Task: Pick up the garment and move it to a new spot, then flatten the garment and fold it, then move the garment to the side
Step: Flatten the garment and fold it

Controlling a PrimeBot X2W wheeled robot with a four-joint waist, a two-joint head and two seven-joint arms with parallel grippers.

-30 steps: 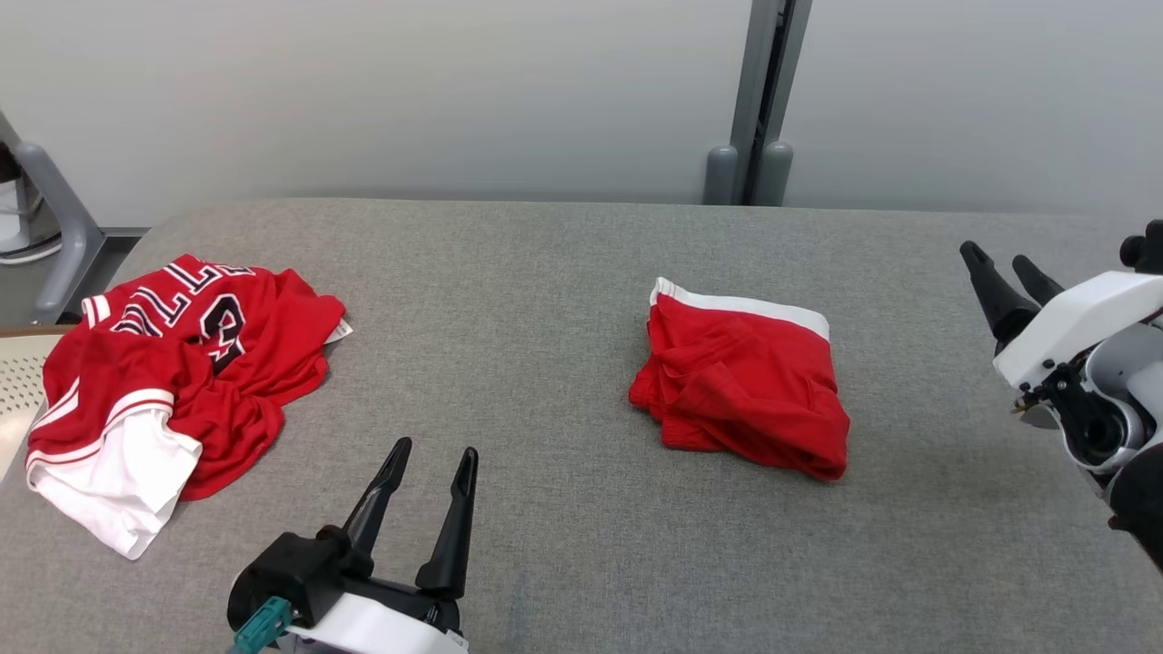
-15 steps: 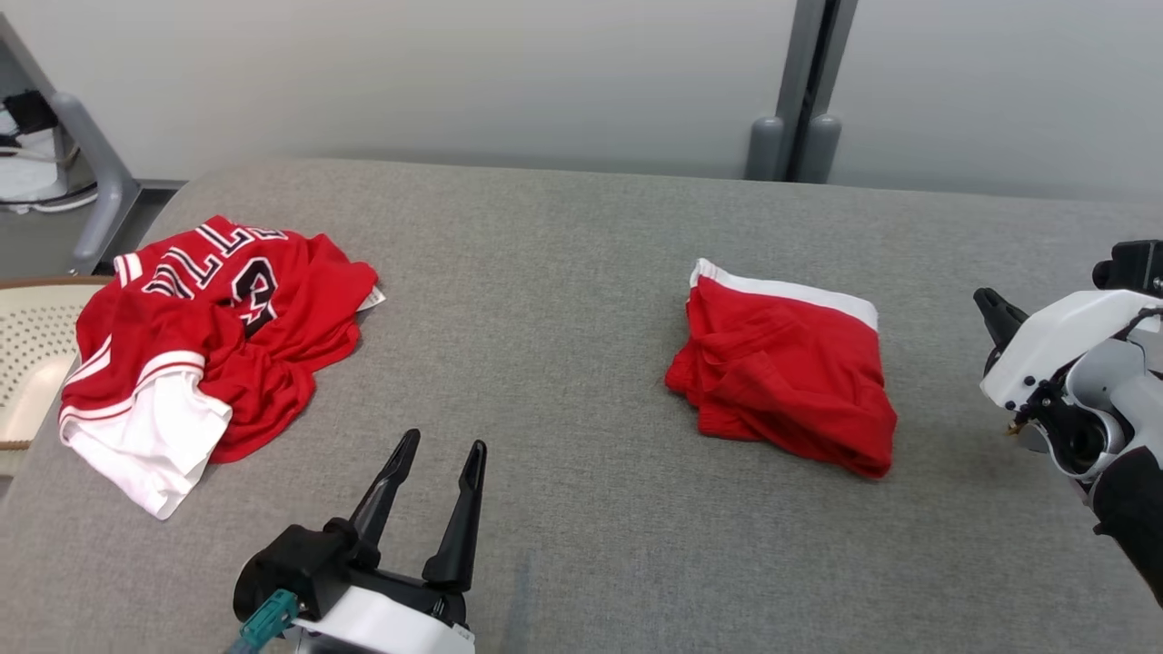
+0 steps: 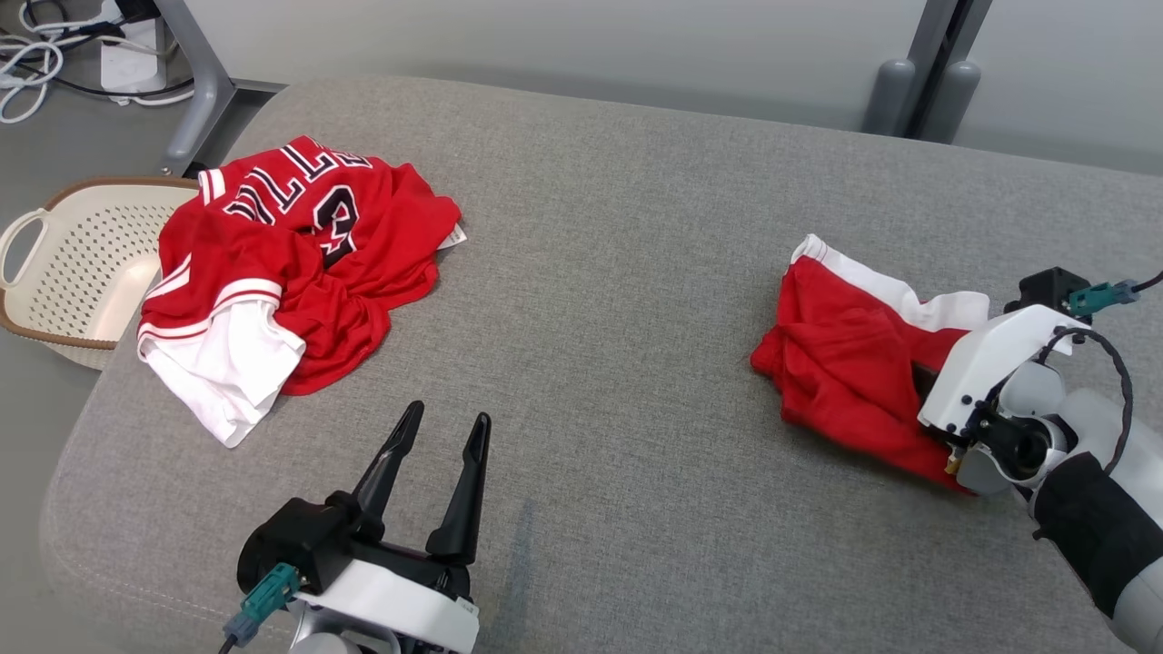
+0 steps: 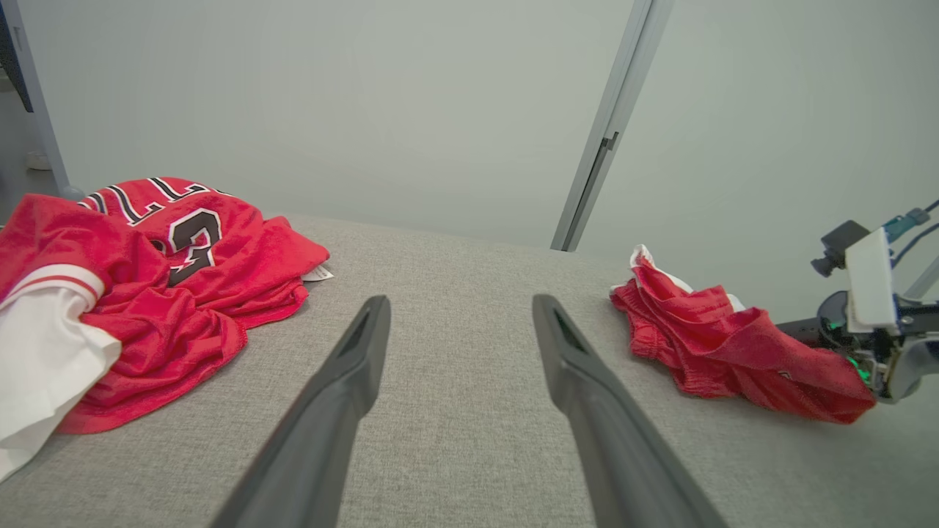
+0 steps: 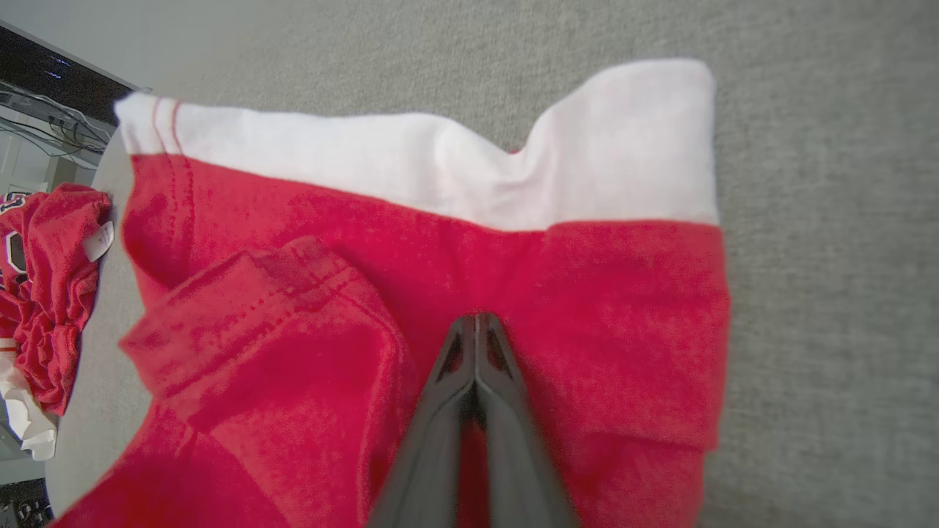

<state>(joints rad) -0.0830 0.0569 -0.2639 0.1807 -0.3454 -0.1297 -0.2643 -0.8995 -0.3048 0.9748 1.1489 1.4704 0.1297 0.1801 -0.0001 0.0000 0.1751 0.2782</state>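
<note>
Pinching one garment point(image 3: 845, 372), right claw point(image 5: 477, 319), one jersey point(image 3: 300, 254), one basket point(image 3: 82, 263)

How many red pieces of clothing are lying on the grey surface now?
2. A crumpled red jersey lies at the far left, near the basket; a folded red garment lies at the right, with the right tool shut on it. The jersey heap may hide another piece.

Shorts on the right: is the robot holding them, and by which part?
Yes: the right end effector is shut on the shorts, pinching the red cloth near the white band. The left end effector is open, holding nothing.
</note>
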